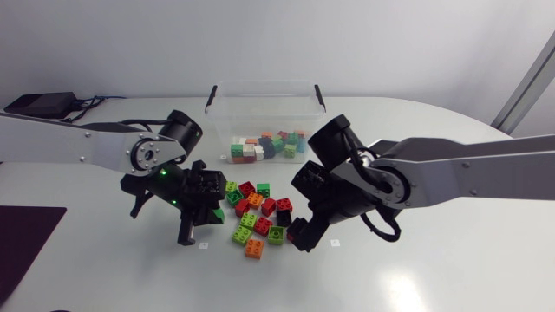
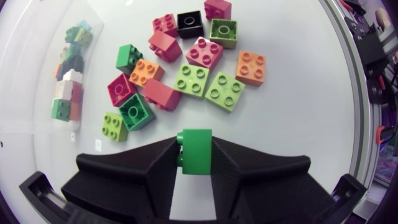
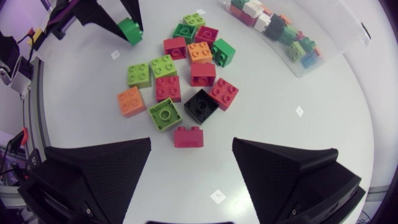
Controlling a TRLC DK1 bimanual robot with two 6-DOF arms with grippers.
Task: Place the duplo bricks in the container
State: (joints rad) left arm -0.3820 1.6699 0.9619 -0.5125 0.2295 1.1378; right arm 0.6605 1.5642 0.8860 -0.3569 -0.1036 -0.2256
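Left end effector (image 2: 196,163) grips green brick (image 2: 197,143) (studs sideways); right end effector (image 3: 191,140) gapes above red brick (image 3: 188,135).

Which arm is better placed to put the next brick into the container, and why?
Left: the left claw is shut on a green brick; the right claw hangs open over the loose bricks.

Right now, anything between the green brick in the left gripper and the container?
Nothing visible blocks it. The left gripper is shut on the green brick; only the edge of the loose brick pile lies low toward the container. The right arm sits beyond the pile.
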